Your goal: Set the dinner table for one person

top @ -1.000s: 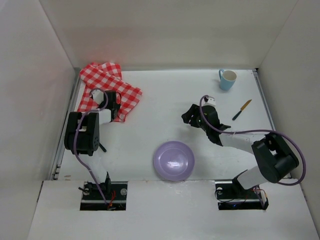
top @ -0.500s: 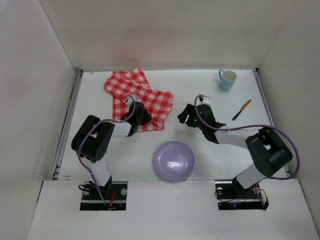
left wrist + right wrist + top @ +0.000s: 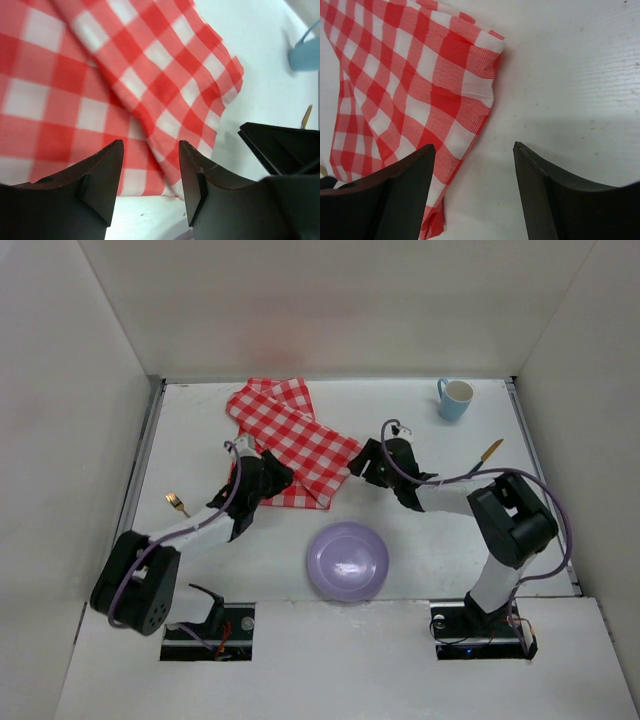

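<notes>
On the white dinner table (image 3: 200,430) a red-and-white checked cloth (image 3: 292,438) lies rumpled and partly folded at the back middle. My left gripper (image 3: 266,477) sits at the cloth's near left edge. In the left wrist view it (image 3: 150,152) is open, with the cloth's (image 3: 125,75) hem just past the fingertips and nothing gripped. My right gripper (image 3: 364,464) is at the cloth's right corner. It (image 3: 474,150) is open too, and the cloth's corner (image 3: 420,85) lies by its left finger.
A purple plate (image 3: 347,560) sits at the near middle. A light blue mug (image 3: 455,398) stands at the back right, with a dark-handled knife (image 3: 490,450) in front of it. A small fork (image 3: 177,503) lies at the left. White walls close three sides.
My left gripper dragged the cloth from the back left corner toward the middle, then opened and let it go. My right gripper moved left to the cloth's corner. The fork came into view.
</notes>
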Robot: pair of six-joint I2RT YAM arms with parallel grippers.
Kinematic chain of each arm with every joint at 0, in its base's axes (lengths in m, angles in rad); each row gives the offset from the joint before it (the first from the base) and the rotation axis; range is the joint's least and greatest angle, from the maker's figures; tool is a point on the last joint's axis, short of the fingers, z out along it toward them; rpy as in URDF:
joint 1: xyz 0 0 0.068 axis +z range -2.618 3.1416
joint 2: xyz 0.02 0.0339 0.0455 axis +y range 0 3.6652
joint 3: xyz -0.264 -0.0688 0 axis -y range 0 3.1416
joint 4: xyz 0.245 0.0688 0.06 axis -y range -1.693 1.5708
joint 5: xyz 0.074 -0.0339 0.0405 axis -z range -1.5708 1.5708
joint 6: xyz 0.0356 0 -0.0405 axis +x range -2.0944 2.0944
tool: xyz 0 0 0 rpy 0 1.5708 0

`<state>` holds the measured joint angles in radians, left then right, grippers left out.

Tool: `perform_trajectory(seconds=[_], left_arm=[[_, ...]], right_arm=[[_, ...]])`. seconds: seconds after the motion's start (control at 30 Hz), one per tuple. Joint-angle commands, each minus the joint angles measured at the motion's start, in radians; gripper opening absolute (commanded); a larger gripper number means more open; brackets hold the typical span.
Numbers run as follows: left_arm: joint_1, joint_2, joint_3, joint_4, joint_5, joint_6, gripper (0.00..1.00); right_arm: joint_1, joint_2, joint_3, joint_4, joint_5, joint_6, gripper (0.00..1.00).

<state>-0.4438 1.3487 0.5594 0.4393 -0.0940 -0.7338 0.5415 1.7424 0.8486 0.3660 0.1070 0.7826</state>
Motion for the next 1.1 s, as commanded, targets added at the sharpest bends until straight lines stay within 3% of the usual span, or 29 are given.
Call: perform_trajectory(seconds=[0.0,0.1,0.27,0.53,0.8,0.93,1.07], left_arm=[[0.062,-0.118,-0.105,-0.083,-0.101,-0.047,0.46],[0.141,-0.199,-0.182,-0.167,-0.118,-0.093,0.49],[0.254,-0.278,-0.280,-0.171,-0.115,-0.127,0.56],[0.282,-0.087,-0.268,-0.027,-0.085,-0.141,0.57],[0.287,-0.036,-0.296,0.085,-0.093,-0.179,0.38],[0.284,-0.045,-0.306,0.111,-0.105,-0.174,0.18],[0.287,-0.037,-0.300,0.111,-0.128,-0.179,0.10]], right_arm=[[-0.027,0.040,0.062,0.024,-0.007,0.053,0.69],[-0.047,0.080,0.102,0.014,-0.026,0.092,0.66],[-0.062,0.140,0.164,0.008,-0.053,0.106,0.60],[-0.094,0.203,0.225,-0.001,-0.089,0.130,0.50],[-0.102,0.267,0.300,-0.006,-0.144,0.155,0.37],[-0.104,0.292,0.343,0.033,-0.196,0.167,0.17],[-0.131,0.241,0.354,0.091,-0.198,0.178,0.09]])
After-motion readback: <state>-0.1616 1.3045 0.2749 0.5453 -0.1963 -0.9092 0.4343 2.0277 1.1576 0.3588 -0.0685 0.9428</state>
